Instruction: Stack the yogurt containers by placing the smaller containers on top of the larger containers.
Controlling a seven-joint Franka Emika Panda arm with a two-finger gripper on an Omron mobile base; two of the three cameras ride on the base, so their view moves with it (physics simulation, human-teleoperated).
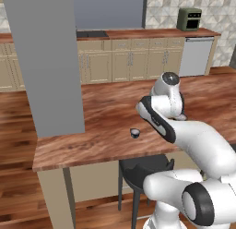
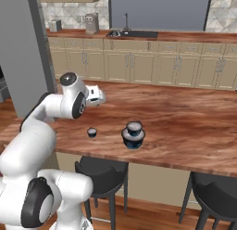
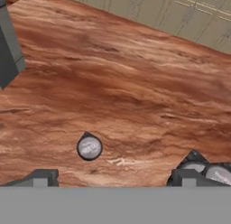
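The tiniest yogurt cup (image 3: 89,147) is seen alone on the counter (image 3: 135,83) ahead of and between the spread, empty jaws of the gripper (image 3: 113,177), apart from the two-cup stack (image 2: 133,135); a descent and pinch is judged next.

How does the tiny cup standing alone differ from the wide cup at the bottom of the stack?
The tiny cup is far narrower and lower than the wide cup. The tiny cup stands alone on the wooden counter with its pale top bare; the wide cup carries another cup on top. The tiny cup sits nearer the arm's side, apart from the wide cup. Both are round, dark, and upright.
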